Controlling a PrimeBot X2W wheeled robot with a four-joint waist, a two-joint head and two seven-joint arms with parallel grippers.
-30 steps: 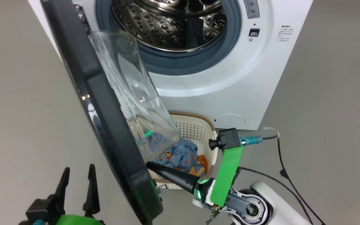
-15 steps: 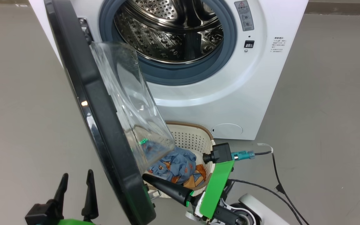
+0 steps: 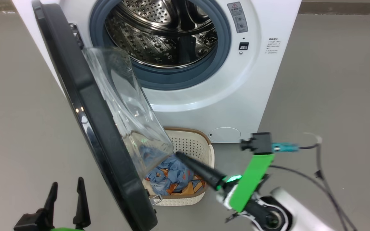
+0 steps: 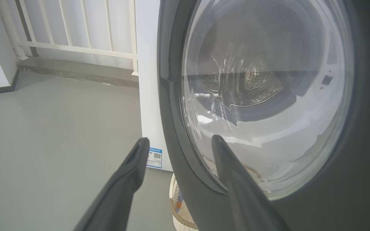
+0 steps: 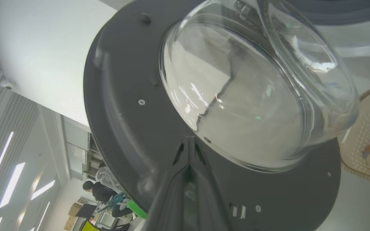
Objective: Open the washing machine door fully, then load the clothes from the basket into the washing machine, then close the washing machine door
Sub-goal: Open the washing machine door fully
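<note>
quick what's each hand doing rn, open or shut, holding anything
Left hand: open, holding nothing.
Right hand: shut, holding nothing, tip close to the inner side of the door.

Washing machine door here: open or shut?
Open. The washing machine door stands swung out, edge-on in the head view, above the basket, leaving the steel drum exposed. Whether fully: cannot tell.

Tapered black fingers [image 3: 201,171], a green bracket [image 3: 252,179] carrying a black camera [image 3: 262,142] with teal plug [image 3: 283,147], white forearm [image 3: 300,215]
</note>
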